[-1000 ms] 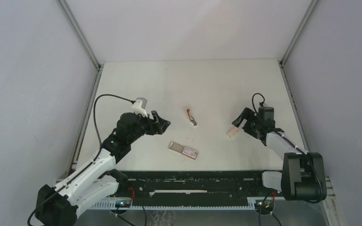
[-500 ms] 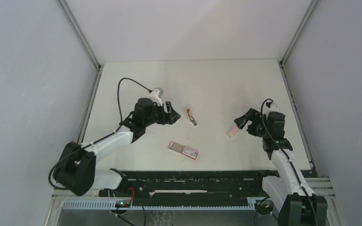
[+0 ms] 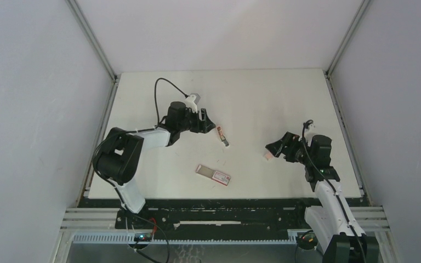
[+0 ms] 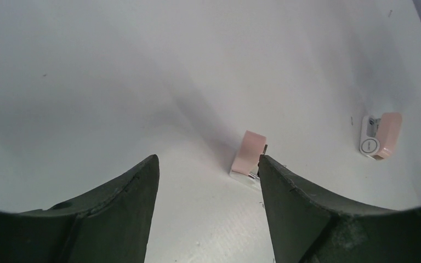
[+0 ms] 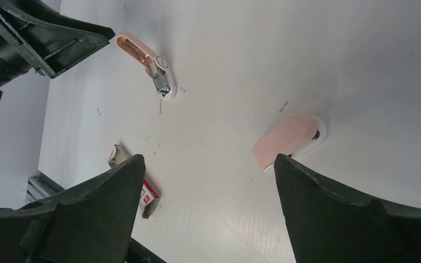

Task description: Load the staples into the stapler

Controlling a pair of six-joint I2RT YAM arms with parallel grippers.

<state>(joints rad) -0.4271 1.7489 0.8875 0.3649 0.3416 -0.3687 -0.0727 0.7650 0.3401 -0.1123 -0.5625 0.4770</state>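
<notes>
The staples are a flat red box with a white label lying at the table's near middle; in the right wrist view the box peeks out beside my left finger. A small pink stapler with its metal channel showing lies mid-table. My left gripper is open just to its left, low over the table, and the piece sits by the right fingertip. My right gripper stands open beside a second pink-and-white piece, holding nothing.
White table boxed in by grey walls, with metal rails along its left and right edges. A black rail runs along the near edge. Tiny loose staples are scattered on the table near the pink pieces.
My left arm has swung forward and right, bringing its gripper up to the mid-table pink stapler. My right gripper has shifted slightly left, still beside the second pink piece.
</notes>
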